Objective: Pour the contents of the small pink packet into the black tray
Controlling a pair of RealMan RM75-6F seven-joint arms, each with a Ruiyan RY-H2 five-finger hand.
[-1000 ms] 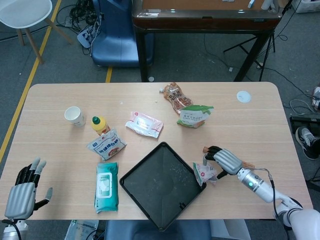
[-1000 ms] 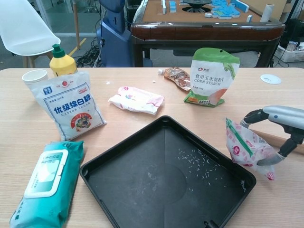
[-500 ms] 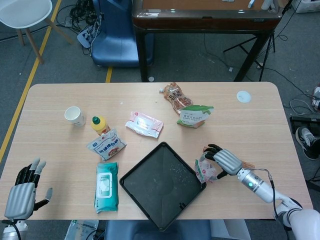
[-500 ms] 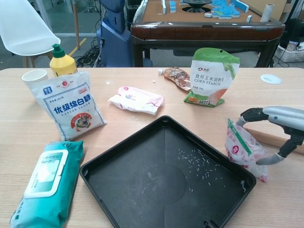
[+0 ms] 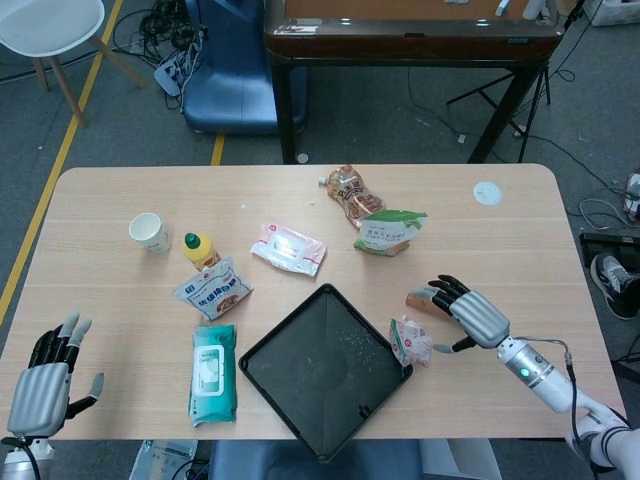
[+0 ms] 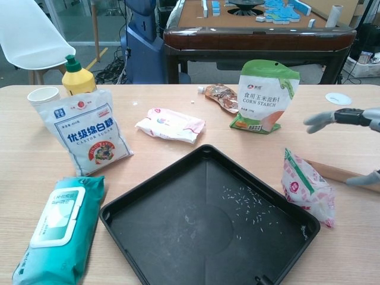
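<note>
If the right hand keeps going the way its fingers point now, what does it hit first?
Probably nothing close: the right hand, open beside the pink packet, points up-left over bare table, roughly toward the corn starch bag. Height is unclear.

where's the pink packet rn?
The pink packet sits on the table against the black tray's right edge, just left of the open right hand, which isn't touching it.

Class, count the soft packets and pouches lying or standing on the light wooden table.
6: castor sugar bag, teal wipes pack, pink wipes pack, brown snack packet, corn starch pouch, small pink packet beside the tray.
</note>
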